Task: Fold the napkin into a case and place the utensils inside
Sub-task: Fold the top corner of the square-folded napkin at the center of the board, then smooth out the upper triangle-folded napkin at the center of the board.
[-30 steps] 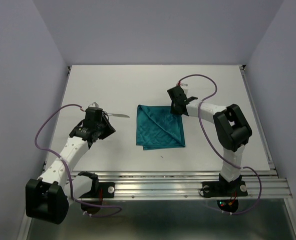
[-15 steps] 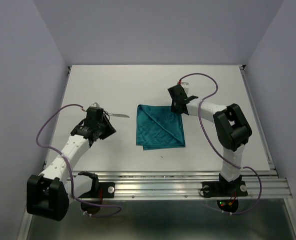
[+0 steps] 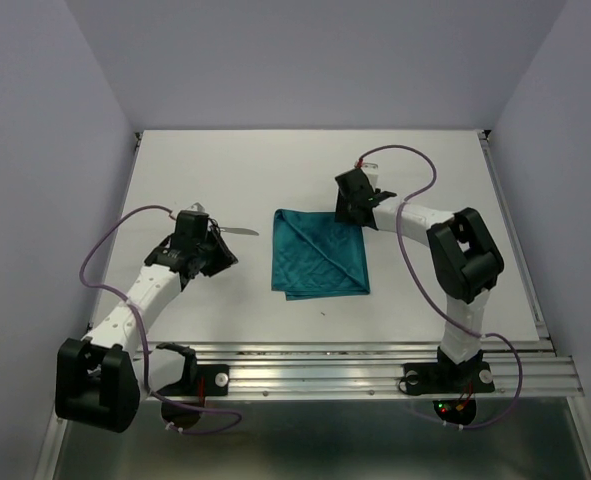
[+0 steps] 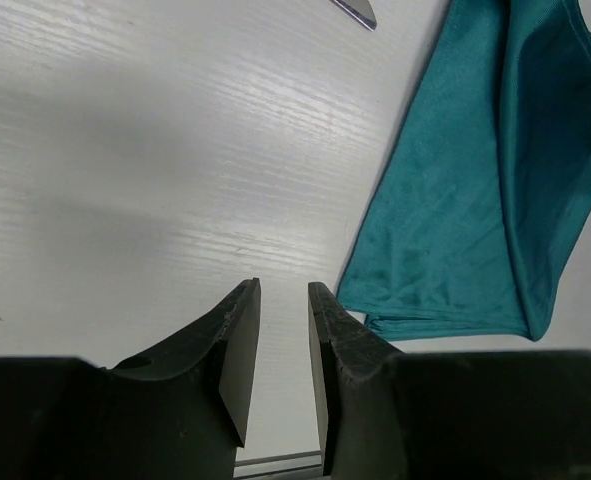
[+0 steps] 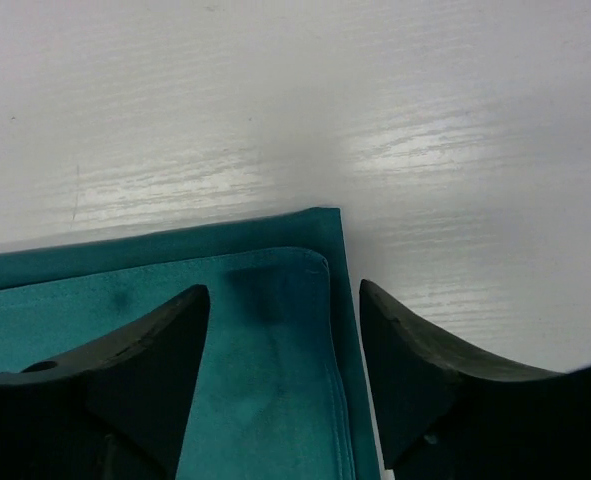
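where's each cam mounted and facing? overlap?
Top external: above and behind the left arm and right arm, looking down on the table; both arms show.
Left wrist: on the left arm, looking past the left gripper at table, napkin edge, knife tip.
Right wrist: on the right arm, looking down through the open right gripper at a napkin corner.
Shared: napkin in all three; knife in top and left wrist.

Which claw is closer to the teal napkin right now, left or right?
Right. The right claw hangs open directly over the napkin's far right corner. The left claw is off to the napkin's left, above bare table, near the knife.
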Tool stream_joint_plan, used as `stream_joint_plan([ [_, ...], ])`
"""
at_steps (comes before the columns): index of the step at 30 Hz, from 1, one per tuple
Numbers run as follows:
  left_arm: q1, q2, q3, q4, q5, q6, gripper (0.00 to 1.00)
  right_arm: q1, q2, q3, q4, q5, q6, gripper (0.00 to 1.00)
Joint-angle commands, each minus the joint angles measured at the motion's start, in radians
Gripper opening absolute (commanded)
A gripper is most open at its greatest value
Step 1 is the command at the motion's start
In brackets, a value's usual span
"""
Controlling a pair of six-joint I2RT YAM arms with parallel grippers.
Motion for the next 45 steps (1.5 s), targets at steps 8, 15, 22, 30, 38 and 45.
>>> stream_joint_plan([
  [8, -0.086, 0.256, 0.222, 0.145, 0.091, 0.043, 0.32, -0.006, -0.330, -0.265, 0.039, -0.050, 0.098, 0.79],
  [15, -0.173, 0.549, 0.476, 0.194, 0.139, 0.058, 0.00, -0.006, -0.481, -0.455, 0.018, -0.249, 0.154, 0.11],
  [22, -0.196, 0.772, 0.723, 0.189, 0.159, 0.080, 0.00, -0.006, -0.507, -0.449, -0.097, -0.294, 0.132, 0.05],
  [30, -0.193, 0.984, 0.926, 0.059, 0.084, 0.158, 0.00, 0.004, -0.531, -0.512, -0.105, -0.389, 0.166, 0.05],
  [38, -0.190, 1.022, 0.906, 0.080, 0.051, 0.160, 0.00, 0.004, -0.481, -0.573, -0.034, -0.434, 0.190, 0.04],
  [45, -0.192, 0.995, 0.900, 0.094, 0.050, 0.163, 0.00, 0.004, -0.456, -0.575, -0.023, -0.308, 0.169, 0.04],
])
